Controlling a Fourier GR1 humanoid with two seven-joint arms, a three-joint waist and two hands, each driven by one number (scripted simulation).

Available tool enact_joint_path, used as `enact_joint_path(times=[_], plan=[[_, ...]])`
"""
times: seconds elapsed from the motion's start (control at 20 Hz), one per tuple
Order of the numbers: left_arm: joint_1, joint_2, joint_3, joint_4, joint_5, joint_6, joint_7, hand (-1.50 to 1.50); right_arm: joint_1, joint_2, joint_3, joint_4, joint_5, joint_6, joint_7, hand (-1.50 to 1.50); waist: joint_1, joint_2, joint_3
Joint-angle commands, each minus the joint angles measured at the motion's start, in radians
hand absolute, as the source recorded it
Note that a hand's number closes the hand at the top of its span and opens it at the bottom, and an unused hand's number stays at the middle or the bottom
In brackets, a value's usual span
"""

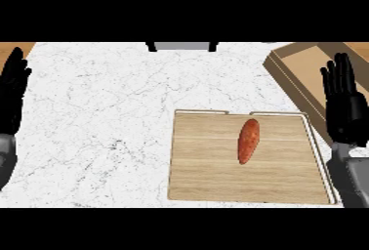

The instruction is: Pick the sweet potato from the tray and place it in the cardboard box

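Observation:
An orange sweet potato (248, 140) lies lengthwise near the middle of a wooden tray (209, 171) with a thin metal rail along its back and right sides. The open cardboard box (306, 63) stands at the counter's back right corner, partly behind my right hand. My right hand (344, 100) is open at the right edge, fingers up, just right of the tray and apart from the sweet potato. At the left edge my left hand (12, 90) rests open, fingers up, far from the tray.
White marbled counter (101, 127) spreads left of the tray. A dark-legged grey object (182, 46) sits at the back edge, top centre.

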Motion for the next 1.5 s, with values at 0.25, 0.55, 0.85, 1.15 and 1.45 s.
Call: enact_joint_path(times=[0.25, 0.55, 0.85, 1.15, 1.45], plan=[[0.154, -0.173, -0.03, 0.062, 0.035, 0.046, -0.063, 0.0, 0.114, -0.052, 0.108, -0.118, 0.46, -0.426, 0.168, 1.5, -0.038, 0.0, -0.008], [0.199, -0.226, -0.052, 0.083, 0.052, 0.036, -0.093, 0.0, 0.315, -0.028, 0.136, -0.007, 0.768, -0.685, 0.304, -1.5, -0.044, 0.012, -0.004], [0.235, -0.25, -0.059, 0.069, 0.061, 0.026, -0.128, 0.0, 0.43, -0.004, 0.18, -0.074, 1.069, -0.64, 0.544, -1.5, -0.031, 0.009, -0.008], [0.259, -0.258, -0.075, 0.045, 0.053, 0.027, -0.131, 0.0, 0.51, 0.096, 0.23, -0.218, 1.248, -0.459, 0.789, -1.5, -0.028, 0.003, -0.008], [0.252, -0.269, -0.087, 0.081, 0.05, 0.003, -0.16, 0.0, 0.451, 0.184, 0.313, -0.35, 1.472, -0.128, 1.091, -1.5, -0.001, 0.014, -0.005]])
